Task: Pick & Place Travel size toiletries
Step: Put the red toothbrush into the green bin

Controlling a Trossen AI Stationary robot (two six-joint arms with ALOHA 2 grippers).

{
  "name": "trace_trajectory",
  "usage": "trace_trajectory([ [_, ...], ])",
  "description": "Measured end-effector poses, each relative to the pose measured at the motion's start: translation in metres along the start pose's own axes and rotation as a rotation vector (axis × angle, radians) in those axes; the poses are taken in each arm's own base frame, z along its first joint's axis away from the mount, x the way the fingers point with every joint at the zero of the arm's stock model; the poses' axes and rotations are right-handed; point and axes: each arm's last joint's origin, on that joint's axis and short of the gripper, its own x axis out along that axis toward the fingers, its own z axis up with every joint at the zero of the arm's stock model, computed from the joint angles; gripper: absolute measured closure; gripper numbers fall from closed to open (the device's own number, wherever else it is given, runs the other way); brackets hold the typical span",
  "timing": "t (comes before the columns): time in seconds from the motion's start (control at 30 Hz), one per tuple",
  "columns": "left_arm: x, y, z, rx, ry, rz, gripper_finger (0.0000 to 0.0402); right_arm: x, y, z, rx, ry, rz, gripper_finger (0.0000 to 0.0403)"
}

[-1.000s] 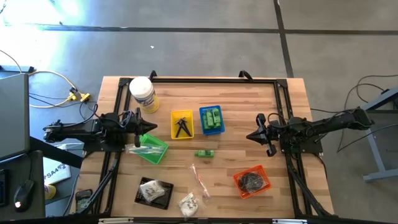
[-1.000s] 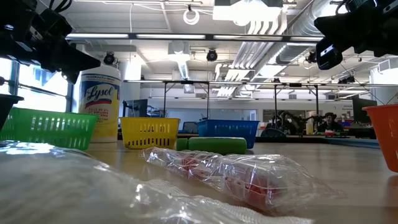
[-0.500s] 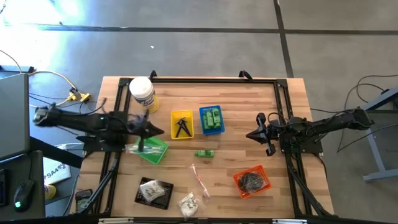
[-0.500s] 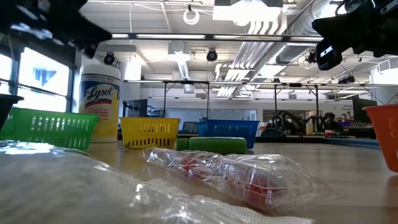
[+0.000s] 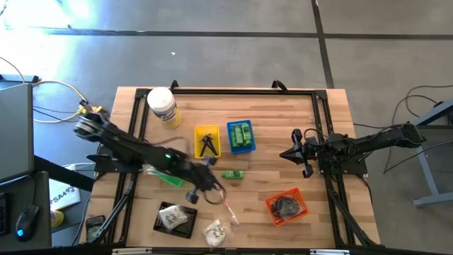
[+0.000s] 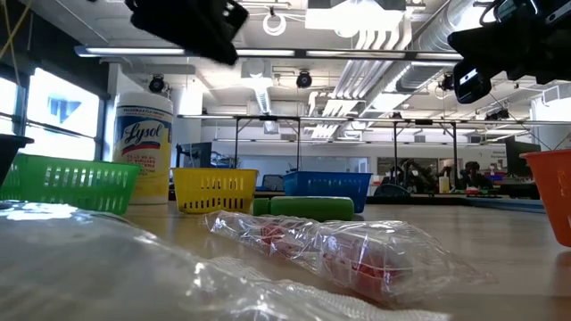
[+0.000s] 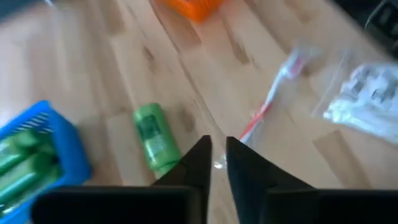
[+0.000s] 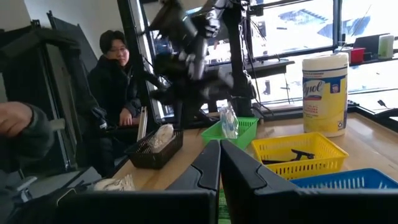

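A green bottle [image 5: 232, 174] lies on its side on the wooden table, also in the left wrist view [image 7: 154, 140]. A long thin clear packet [image 5: 228, 205] with a red and white stick lies nearer the near edge. A clear packet with white contents [image 5: 214, 232] lies at the near edge. My left gripper [image 5: 214, 193] hangs above the table between the bottle and the long packet [image 7: 273, 102]. It slants down, with a narrow gap between its fingertips [image 7: 217, 152] and nothing in it. My right gripper [image 5: 283, 154] waits shut at mid right, holding nothing.
A blue basket [image 5: 241, 136] holds green bottles, and a yellow basket [image 5: 207, 142] holds black pieces. A green basket [image 5: 173, 172], a black tray [image 5: 175, 218] and an orange basket [image 5: 287, 206] stand around. A big white jar [image 5: 163, 108] stands far left. A person [image 8: 115, 81] sits beyond the table.
My left arm has swung out from beside the green basket toward the table's right and near edge. It has stayed at about the same height, and its gripper has tipped downward over the spot between the green bottle and the long packet. The things on the table have stayed put.
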Motion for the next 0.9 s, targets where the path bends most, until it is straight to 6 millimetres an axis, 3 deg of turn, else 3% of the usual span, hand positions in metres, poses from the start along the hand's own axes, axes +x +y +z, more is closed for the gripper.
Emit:
trace_trajectory([
  [0.2,0.057,-0.007,0.014,0.062,0.167,-0.130,0.0262,0.000,0.000,0.000,0.028,0.000,0.000,0.0399],
  [0.4,0.092,-0.017,0.024,0.108,0.191,-0.291,0.0183,0.000,0.000,0.000,0.038,0.001,0.001,0.0399],
  [0.67,0.135,-0.022,0.019,0.131,0.242,-0.333,0.0168,0.000,0.000,0.000,0.035,0.004,0.004,0.0399],
  [0.9,0.153,-0.026,0.008,0.155,0.279,-0.322,0.0168,0.000,0.000,0.000,0.035,0.007,0.006,0.0399],
])
